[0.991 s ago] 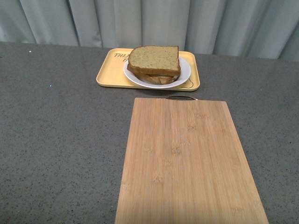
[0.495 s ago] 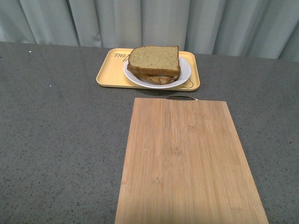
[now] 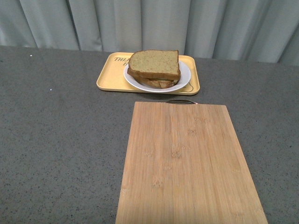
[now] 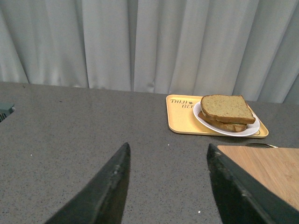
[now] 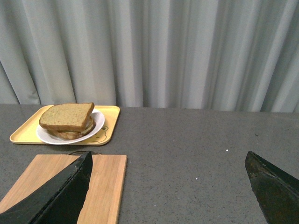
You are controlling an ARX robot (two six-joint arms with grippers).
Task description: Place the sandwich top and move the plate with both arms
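All three views face the curtain (sharing the plate (image 3: 185, 77)).

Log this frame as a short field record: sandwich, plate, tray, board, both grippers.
sandwich top: lies on the stacked sandwich, flat
plate: white, under the sandwich, sitting on the yellow tray
cutting board: bare wood, nearer the robot than the tray, apart from it
left gripper: open, empty, above the grey table, away from the plate
right gripper: open wide, empty, away from the plate
arms in front view: none visible
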